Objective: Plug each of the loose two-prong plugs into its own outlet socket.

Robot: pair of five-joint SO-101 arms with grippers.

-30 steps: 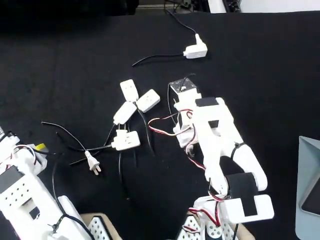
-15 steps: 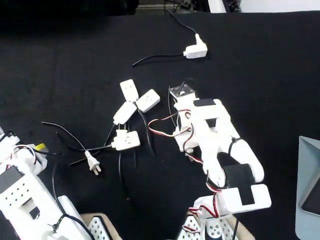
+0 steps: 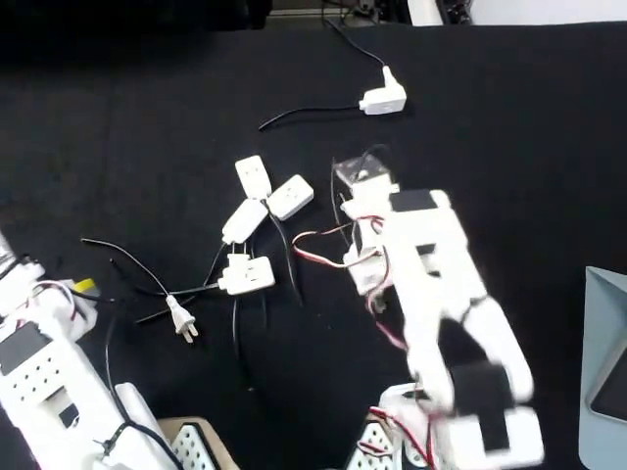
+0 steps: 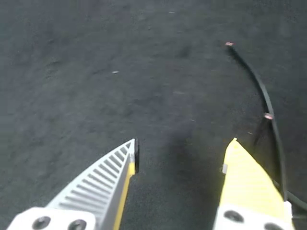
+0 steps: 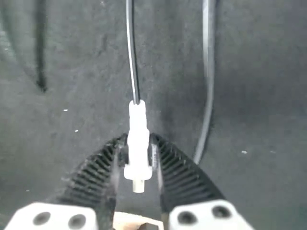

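My right gripper (image 5: 138,154) is shut on a white two-prong plug (image 5: 137,141), whose black cord (image 5: 132,52) runs away from the fingertips. In the high view this gripper (image 3: 360,176) sits just right of a cluster of white outlet sockets (image 3: 253,176), (image 3: 290,196), (image 3: 244,220), and a lower socket (image 3: 247,276). Another loose plug (image 3: 182,321) lies on the black cloth left of the cluster. My left gripper (image 4: 182,153) stands open over bare cloth at the table's near left (image 3: 80,288), next to a thin black cord (image 4: 261,88).
A white adapter (image 3: 383,99) with its cord lies at the far middle. Black cords (image 3: 127,259) loop between the sockets and the left arm. A grey bin (image 3: 602,362) stands at the right edge. Servo wires (image 3: 323,245) hang off the right arm.
The right arm's elbow has swung down and to the right while its gripper stays beside the sockets with the plug held. The left arm has barely shifted.
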